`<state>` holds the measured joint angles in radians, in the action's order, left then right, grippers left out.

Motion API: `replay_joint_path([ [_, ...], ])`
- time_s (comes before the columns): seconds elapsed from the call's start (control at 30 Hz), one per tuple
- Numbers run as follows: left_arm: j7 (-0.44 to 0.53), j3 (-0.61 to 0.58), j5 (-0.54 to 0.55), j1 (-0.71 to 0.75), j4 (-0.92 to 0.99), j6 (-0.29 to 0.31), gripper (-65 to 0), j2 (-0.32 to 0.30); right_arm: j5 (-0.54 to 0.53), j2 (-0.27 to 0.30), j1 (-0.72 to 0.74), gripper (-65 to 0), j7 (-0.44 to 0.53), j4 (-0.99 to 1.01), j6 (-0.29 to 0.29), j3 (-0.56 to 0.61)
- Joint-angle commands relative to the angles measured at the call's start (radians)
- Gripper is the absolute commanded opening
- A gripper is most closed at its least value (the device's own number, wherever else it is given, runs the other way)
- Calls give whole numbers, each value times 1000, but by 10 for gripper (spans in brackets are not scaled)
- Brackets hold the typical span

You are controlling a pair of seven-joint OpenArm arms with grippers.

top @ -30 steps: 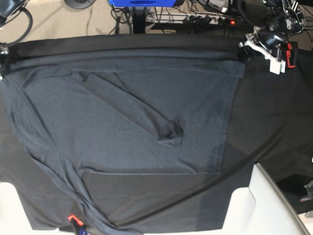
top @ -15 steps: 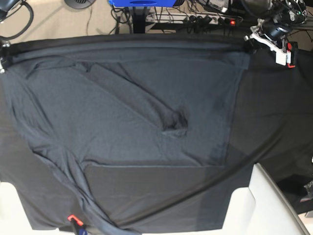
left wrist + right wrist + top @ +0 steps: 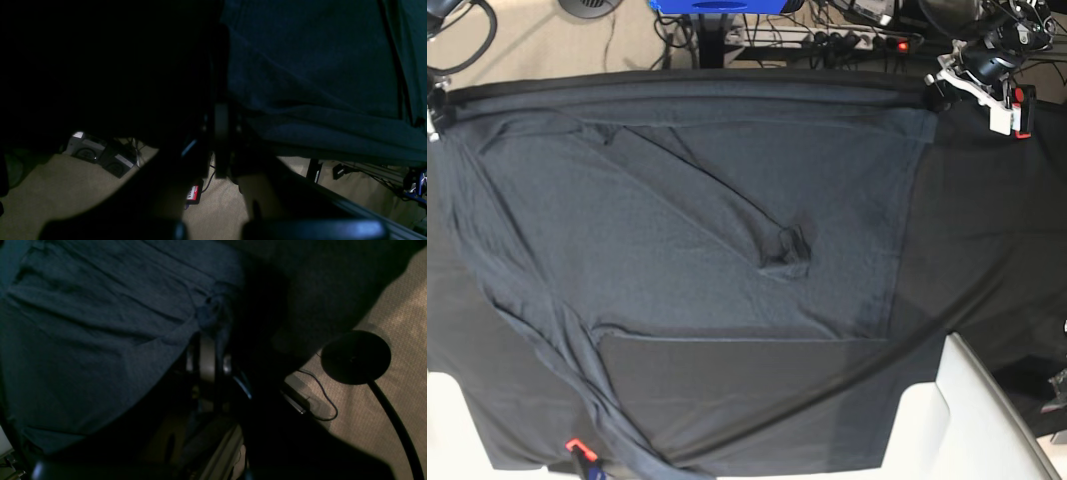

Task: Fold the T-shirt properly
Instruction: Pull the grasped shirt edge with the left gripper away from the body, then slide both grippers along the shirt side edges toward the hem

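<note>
The dark slate-grey T-shirt (image 3: 697, 220) lies spread on the black tablecloth (image 3: 987, 230), its far hem pulled taut along the table's back edge. One sleeve (image 3: 717, 205) lies folded diagonally across the body, ending in a small crumple. My left gripper (image 3: 934, 92) is shut on the shirt's far right corner. In the left wrist view its closed fingers (image 3: 221, 126) sit beside the fabric (image 3: 317, 83). My right gripper (image 3: 432, 100) shows only at the frame's left edge. In the right wrist view it (image 3: 208, 331) is shut on a bunched corner of the cloth (image 3: 210, 311).
White blocks stand at the near right (image 3: 987, 420) and near left corner (image 3: 442, 420). A small orange clip (image 3: 577, 445) sits at the front edge, where a strip of the shirt trails off. Cables and a power strip (image 3: 847, 40) lie on the floor behind the table. A round black stand base (image 3: 355, 356) rests on the carpet.
Both grippers have drawn the shirt's far hem back toward the table's back edge and slightly to the right. The fabric now lies flatter and tauter. In the last half second little has moved.
</note>
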<state>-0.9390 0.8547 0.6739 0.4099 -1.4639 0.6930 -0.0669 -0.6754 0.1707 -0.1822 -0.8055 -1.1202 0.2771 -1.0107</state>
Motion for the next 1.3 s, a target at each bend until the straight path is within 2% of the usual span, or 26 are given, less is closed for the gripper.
replay_joint_path([
  [0.0, 16, 5, 7, 5, -13, 5, -650, -14, -7, 23, -1, -650, 21, -21, 3, -9],
  [0.37, 16, 5, 4, 1, -11, 5, -650, -14, -7, 23, -1, -636, 19, -21, 3, -9],
  [0.43, 16, 5, 2, -1, -11, 5, -650, -14, -7, 23, -1, -581, 19, -21, 1, -9],
  [0.57, 16, 5, 2, -3, -11, 5, -650, -14, -13, 22, -1, -431, 19, -21, 1, -9],
  [0.7, 16, 7, 2, -3, -10, 5, -434, -14, -14, 22, -1, -350, 21, -21, 1, -10],
  [0.8, 16, 10, 2, -3, 9, 5, -265, -15, -14, 22, -1, -314, 21, -21, 1, -18],
  [0.87, 16, 10, 2, -3, 25, 5, -160, -17, -14, 20, 0, -303, 18, -21, 1, -64],
  [0.93, 18, 13, 2, -3, 39, 5, -95, -20, -10, 8, 2, -303, 18, -21, 1, -96],
  [1.0, 19, 15, 2, -3, 39, 5, -67, -21, -8, 8, 2, -303, 18, -22, 1, -106],
  [1.13, 19, 97, 2, -19, 29, 5, -69, -32, -7, 19, 2, -303, 18, -85, 1, -99],
  [1.2, 16, 148, 0, -41, 29, 5, -69, -63, -5, 23, 6, -303, 16, -137, 1, -96],
  [1.27, 15, 166, 0, -50, 29, 5, -69, -104, -5, 56, 8, -303, 16, -169, 1, -32],
])
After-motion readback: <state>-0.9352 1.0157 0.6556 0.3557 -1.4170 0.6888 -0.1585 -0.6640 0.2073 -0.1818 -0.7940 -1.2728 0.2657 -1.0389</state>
